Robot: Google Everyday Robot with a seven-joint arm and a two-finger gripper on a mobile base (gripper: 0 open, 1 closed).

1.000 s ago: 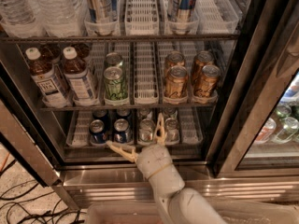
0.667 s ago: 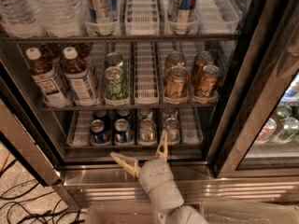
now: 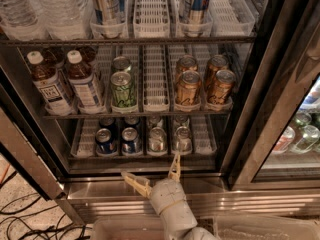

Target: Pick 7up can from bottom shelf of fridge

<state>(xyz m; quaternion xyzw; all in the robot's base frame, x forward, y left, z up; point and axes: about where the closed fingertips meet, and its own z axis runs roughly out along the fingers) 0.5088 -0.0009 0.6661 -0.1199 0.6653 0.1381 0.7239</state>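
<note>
Speckled floor (image 3: 15,191) with loose black cables (image 3: 25,219) lies at the lower left, in front of the fridge (image 3: 260,79), whose dark frame stands on a stainless steel base (image 3: 250,199). We see three white wire racks inside.

On the bottom shelf (image 3: 202,134), dark blue cans (image 3: 105,140) fill the second and third lanes from the left. The 7up can (image 3: 157,140), pale and silvery, stands at the front of the next lane, with a second silvery can (image 3: 182,139) just beside it on the right. More cans stand behind each. We cannot read the print on either one.

The middle rack carries two tea bottles (image 3: 50,81), a green-and-white can (image 3: 122,89) and bronze cans (image 3: 187,89). The top rack carries water bottles (image 3: 15,9) and tall cans (image 3: 107,4).

The tool (image 3: 149,166) is outside the cabinet, low in front of the base, just below the shelf's dark front edge. Its fingers are spread wide and hold nothing. One finger (image 3: 175,165) stands upright with its tip at that edge, below the gap between the two silvery cans. The other (image 3: 134,180) points left.

Raised dividers flank each can, and the middle rack sits close above the can tops. The rightmost lane shows bare wire. A neighbouring cooler (image 3: 300,134) adjoins on the right.
</note>
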